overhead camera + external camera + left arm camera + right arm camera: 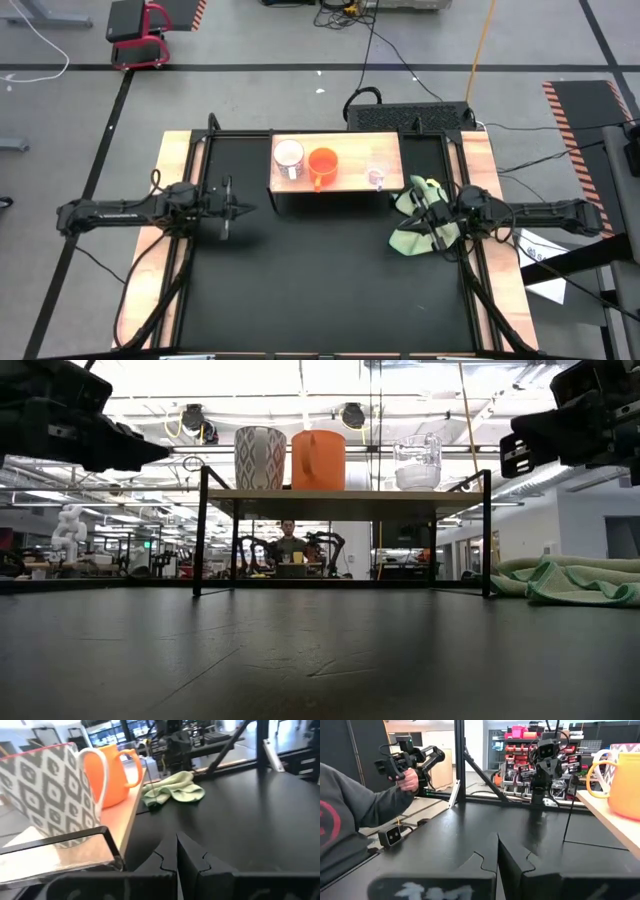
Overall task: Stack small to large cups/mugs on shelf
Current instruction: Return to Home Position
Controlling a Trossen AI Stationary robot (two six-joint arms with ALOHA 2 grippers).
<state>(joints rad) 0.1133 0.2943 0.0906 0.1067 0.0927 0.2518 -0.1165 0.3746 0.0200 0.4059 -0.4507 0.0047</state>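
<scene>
White mug (288,157), orange mug (323,165) and glass cup (377,172) line the shelf (350,183) 9-to-3, at 1 o'clock from left gripper (240,208), 11 o'clock from right gripper (425,215), both clenched empty, clear of it.

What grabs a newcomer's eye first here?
The bright orange mug stands mid-row on the shelf, a patterned white mug on the left arm's side, a clear glass cup on the right arm's. A yellow-green cloth lies beneath the right pincer.
</scene>
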